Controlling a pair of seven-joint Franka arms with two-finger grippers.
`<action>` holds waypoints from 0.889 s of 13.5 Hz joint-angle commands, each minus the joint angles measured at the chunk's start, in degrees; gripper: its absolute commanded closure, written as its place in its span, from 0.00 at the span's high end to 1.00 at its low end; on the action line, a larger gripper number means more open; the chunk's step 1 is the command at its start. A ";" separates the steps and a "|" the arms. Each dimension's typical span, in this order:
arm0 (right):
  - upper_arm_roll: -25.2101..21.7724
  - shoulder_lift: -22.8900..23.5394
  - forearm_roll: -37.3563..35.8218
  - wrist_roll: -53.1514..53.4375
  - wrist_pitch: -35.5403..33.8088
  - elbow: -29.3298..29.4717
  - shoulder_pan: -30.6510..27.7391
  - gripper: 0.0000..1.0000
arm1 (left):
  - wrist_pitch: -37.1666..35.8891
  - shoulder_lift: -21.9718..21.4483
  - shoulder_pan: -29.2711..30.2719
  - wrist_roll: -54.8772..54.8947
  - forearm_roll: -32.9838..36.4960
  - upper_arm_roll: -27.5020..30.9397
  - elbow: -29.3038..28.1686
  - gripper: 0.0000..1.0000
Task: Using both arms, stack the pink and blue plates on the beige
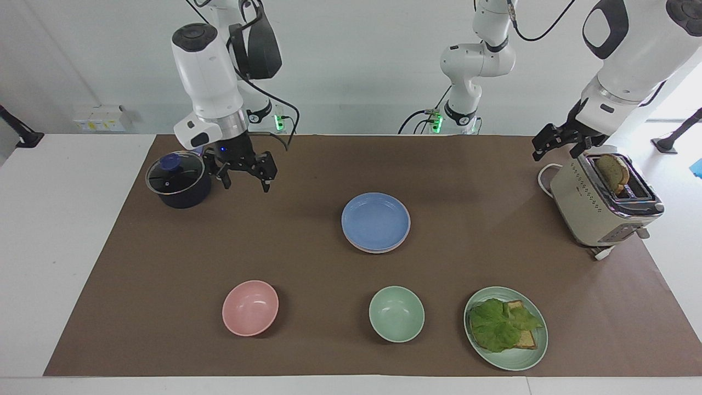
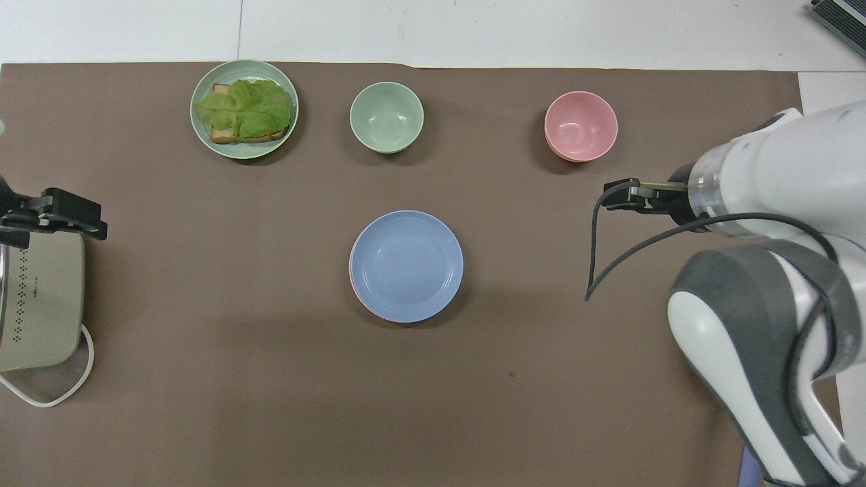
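Note:
The blue plate (image 1: 375,221) (image 2: 406,265) lies at the middle of the brown mat, on top of the pink plate (image 1: 366,249), of which only a thin rim shows. The beige plate is hidden. My right gripper (image 1: 245,184) (image 2: 619,201) hangs open and empty over the mat, beside the pot at the right arm's end and well clear of the stack. My left gripper (image 1: 556,145) (image 2: 57,215) waits open over the toaster's edge, holding nothing.
A dark pot with a glass lid (image 1: 178,178) stands at the right arm's end. The beige toaster (image 1: 600,206) with a bread slice is at the left arm's end. Farthest from the robots are a pink bowl (image 1: 250,307), a green bowl (image 1: 396,314) and a green plate (image 1: 515,359) with lettuce toast.

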 commanded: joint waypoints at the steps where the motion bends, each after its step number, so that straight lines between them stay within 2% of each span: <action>1: 0.38 -3.27 -1.12 -3.12 -4.66 1.06 -2.55 1.00 | -0.89 -0.08 0.59 0.26 0.31 -0.39 0.65 1.00; 7: 0.29 -4.32 -1.03 -8.66 -16.17 8.00 -7.83 1.00 | -0.89 -0.08 0.59 0.26 0.31 -0.39 0.57 1.00; 12: -1.03 -5.64 0.11 -8.58 -18.03 8.10 -9.42 1.00 | -0.89 -0.08 0.59 0.26 0.31 -0.39 0.65 1.00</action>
